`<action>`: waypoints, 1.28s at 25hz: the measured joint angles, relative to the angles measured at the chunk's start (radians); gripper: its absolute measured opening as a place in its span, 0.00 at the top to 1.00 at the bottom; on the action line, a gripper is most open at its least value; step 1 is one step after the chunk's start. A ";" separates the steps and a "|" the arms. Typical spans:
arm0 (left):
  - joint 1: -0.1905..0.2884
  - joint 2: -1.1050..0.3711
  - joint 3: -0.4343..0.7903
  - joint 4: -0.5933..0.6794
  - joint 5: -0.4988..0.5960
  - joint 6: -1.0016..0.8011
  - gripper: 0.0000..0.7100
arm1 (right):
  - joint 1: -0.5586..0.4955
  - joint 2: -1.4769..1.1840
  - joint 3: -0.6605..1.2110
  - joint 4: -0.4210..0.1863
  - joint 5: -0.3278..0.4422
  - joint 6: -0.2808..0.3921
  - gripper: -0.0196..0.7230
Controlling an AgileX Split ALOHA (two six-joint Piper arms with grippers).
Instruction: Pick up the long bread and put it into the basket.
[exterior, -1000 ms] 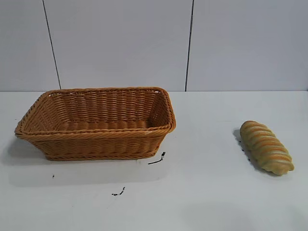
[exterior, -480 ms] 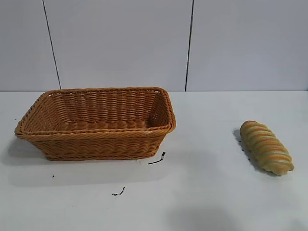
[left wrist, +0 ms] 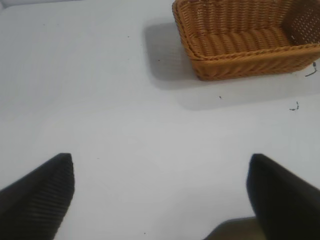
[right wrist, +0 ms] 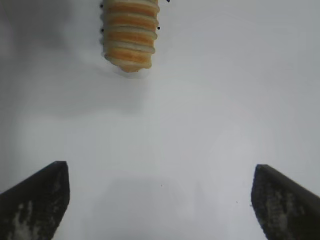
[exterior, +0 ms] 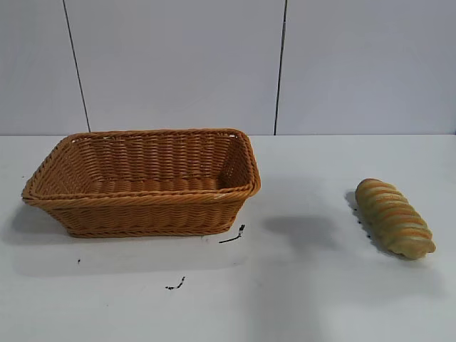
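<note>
The long bread (exterior: 394, 216), tan-yellow with orange-brown twisted ridges, lies on the white table at the right. The orange-brown wicker basket (exterior: 142, 202) stands at the left, with nothing in it. Neither arm shows in the exterior view. In the right wrist view my right gripper (right wrist: 160, 200) is open and empty above bare table, with the near end of the bread (right wrist: 129, 35) some way ahead of its fingertips. In the left wrist view my left gripper (left wrist: 160, 192) is open and empty above bare table, with the basket (left wrist: 245, 55) far ahead of it.
Small black marks (exterior: 233, 236) lie on the table in front of the basket's right corner, and another mark (exterior: 175, 285) lies nearer. A soft shadow (exterior: 299, 229) falls on the table between basket and bread. A white panelled wall stands behind.
A shadow on the table has moved from the near edge up to the area between basket and bread. The bread and basket have not moved.
</note>
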State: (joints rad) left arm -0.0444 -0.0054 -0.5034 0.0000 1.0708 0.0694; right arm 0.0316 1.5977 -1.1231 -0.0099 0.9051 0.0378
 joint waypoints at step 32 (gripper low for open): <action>0.000 0.000 0.000 0.000 0.000 0.000 0.02 | 0.000 0.461 -0.251 0.033 -0.083 -0.038 0.05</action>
State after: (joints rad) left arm -0.0444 -0.0054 -0.5034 0.0000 1.0708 0.0694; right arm 0.0316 2.0590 -1.3742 0.0227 0.8219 0.0000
